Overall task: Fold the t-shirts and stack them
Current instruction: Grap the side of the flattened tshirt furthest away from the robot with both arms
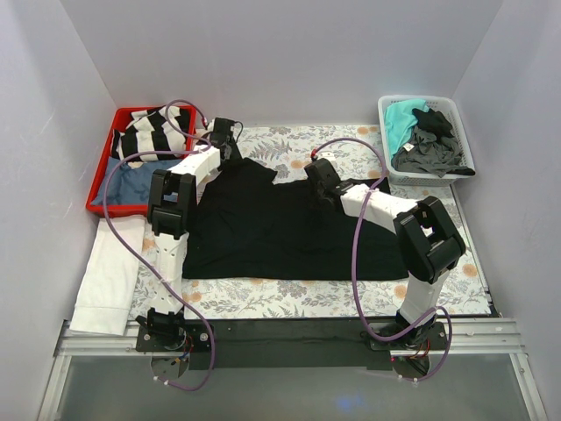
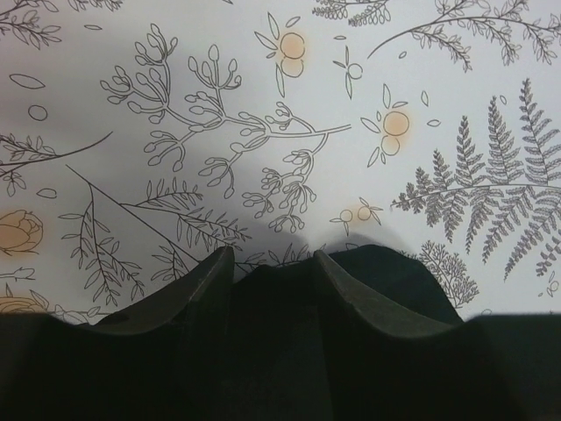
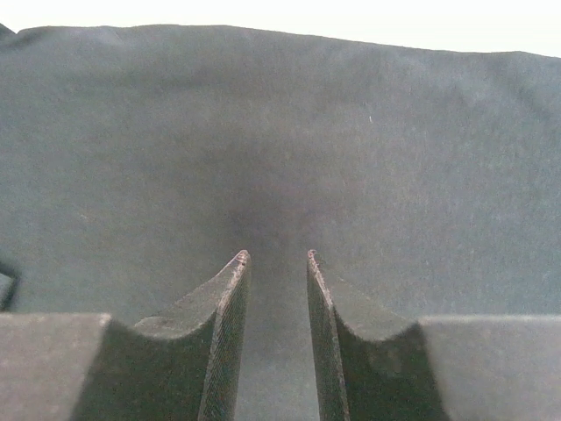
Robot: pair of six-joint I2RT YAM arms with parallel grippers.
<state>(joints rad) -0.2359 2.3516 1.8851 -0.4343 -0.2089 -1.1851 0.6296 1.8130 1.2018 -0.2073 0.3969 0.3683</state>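
A plain black t-shirt (image 1: 280, 228) lies spread flat on the flower-patterned table cover (image 1: 307, 298). My left gripper (image 1: 230, 145) is at the shirt's far left corner. In the left wrist view its fingers (image 2: 206, 281) stand apart with a bunch of black cloth (image 2: 386, 272) rising in the gap between them (image 2: 273, 254). My right gripper (image 1: 314, 168) hovers over the shirt's far middle. In the right wrist view it is open (image 3: 274, 254), with smooth black cloth (image 3: 280, 132) under the gap and nothing pinched.
A red tray (image 1: 101, 189) at the far left holds a black-and-white striped cloth (image 1: 153, 132) and a blue one (image 1: 131, 180). A white basket (image 1: 465, 145) at the far right holds teal (image 1: 401, 118) and dark grey (image 1: 429, 149) t-shirts. A white cloth (image 1: 110, 272) lies along the left edge.
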